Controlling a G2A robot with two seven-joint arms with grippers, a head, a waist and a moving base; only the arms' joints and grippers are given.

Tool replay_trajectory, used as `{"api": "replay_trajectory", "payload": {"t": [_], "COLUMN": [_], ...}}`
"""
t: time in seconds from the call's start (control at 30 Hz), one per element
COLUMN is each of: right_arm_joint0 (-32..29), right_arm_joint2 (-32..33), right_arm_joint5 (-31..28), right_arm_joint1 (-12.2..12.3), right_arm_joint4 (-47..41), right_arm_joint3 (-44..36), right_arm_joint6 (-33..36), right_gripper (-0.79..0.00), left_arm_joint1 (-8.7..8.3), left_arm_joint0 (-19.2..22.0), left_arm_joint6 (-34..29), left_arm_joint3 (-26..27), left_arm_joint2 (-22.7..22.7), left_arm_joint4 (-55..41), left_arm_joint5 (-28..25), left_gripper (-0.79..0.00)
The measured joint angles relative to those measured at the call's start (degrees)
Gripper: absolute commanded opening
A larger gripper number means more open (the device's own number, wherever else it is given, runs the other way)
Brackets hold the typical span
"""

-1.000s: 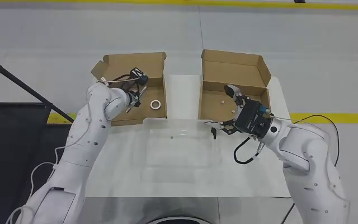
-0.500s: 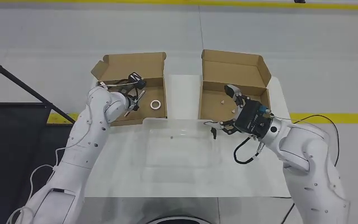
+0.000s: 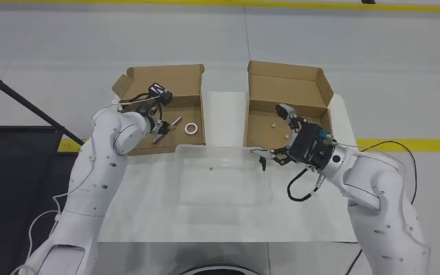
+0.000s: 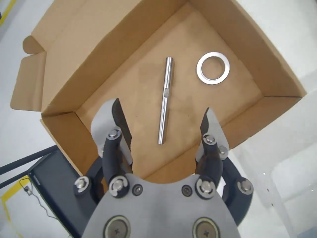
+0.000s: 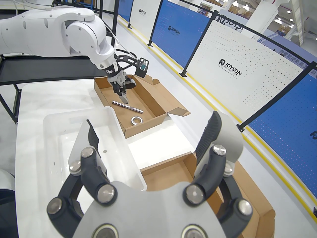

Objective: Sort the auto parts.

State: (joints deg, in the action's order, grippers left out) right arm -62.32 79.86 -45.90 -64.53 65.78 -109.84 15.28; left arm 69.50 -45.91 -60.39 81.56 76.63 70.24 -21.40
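Steel rod [image 4: 165, 101] and ring [image 4: 213, 68] lay in the left box [image 4: 116, 58]. Left gripper [image 4: 162, 107] hung over them, jaws spread, empty. Right gripper [image 5: 151, 118] gaped empty too. We judged placing done; no part was left in the tray to fetch.

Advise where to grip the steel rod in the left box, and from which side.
Grip the rod at mid-length from straight above, jaws across its thin width. It lies flat on the box floor with bare cardboard along both long sides, apart from the ring. Probably easiest for the open left gripper.
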Motion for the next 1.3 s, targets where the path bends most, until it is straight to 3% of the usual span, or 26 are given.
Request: {"api": "replay_trajectory", "payload": {"t": [0.3,0.77,0.9,1.13,1.17,1.3], "right_arm_joint0": [-0.09,-2.75,-4.32,-6.35,-6.55,-6.79], "right_arm_joint2": [0.07,4.58,6.39,7.96,8.07,8.20], "right_arm_joint5": [0.27,19.80,24.13,27.17,27.40,27.66], "right_arm_joint1": [0.00,0.19,0.22,0.43,0.45,0.46], "right_arm_joint4": [0.15,16.92,17.88,21.36,21.64,21.78], "right_arm_joint3": [-0.10,0.35,1.38,0.87,0.81,0.77], "right_arm_joint6": [-0.10,-8.83,-8.83,-1.99,-1.46,-1.08], "right_gripper": [0.000,0.000,0.000,0.000,0.000,0.000], "left_arm_joint1": [-1.09,-1.40,-1.16,-0.71,-0.66,-0.53], "left_arm_joint0": [-11.04,-29.00,-33.52,-40.72,-41.34,-42.94], "left_arm_joint6": [2.14,12.88,17.32,25.87,26.69,29.23], "left_arm_joint3": [16.00,33.74,36.59,40.53,40.78,40.90], "left_arm_joint2": [10.70,22.92,24.42,25.57,25.68,25.52], "left_arm_joint4": [-11.75,-25.27,-29.61,-36.01,-36.93,-40.15], "left_arm_joint5": [8.41,18.94,20.09,18.87,18.63,17.55], "left_gripper": [-0.099,-0.037,-0.055,-0.034,-0.003,0.000]}}
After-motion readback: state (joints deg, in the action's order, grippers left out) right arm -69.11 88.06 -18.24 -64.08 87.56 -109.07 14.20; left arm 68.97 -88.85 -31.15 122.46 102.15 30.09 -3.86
